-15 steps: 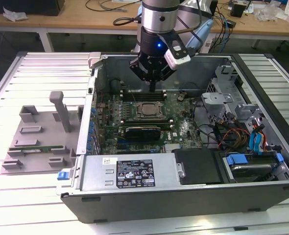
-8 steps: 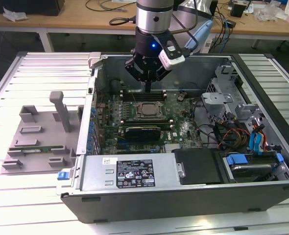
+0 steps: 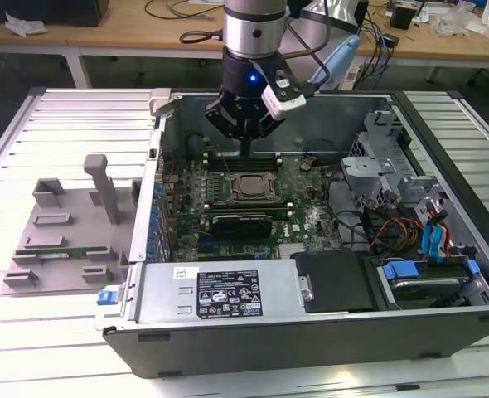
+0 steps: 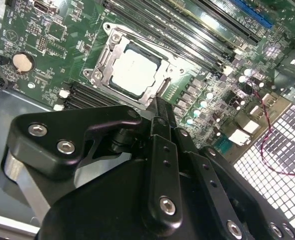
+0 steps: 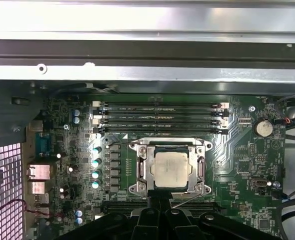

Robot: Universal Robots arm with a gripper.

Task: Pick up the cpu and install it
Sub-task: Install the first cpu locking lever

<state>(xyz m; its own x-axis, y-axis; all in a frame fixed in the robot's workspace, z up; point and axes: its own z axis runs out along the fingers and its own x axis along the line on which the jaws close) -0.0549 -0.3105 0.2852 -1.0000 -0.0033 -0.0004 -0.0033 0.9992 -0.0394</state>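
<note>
Exterior view shows the gripper (image 3: 246,150) hanging inside the open computer case (image 3: 311,323), just above the far edge of the socket frame (image 3: 250,186) on the green motherboard (image 3: 307,217). Its fingers are pressed together and hold nothing. Both wrist views show the cpu (image 5: 170,168) (image 4: 135,75) lying flat inside the socket frame, its silvery top uncovered, with the closed fingertips (image 4: 160,107) at the frame's edge. Empty memory slots (image 5: 160,115) run beside the socket. A grey parts tray (image 3: 66,232) lies on the exterior view's left of the case.
</note>
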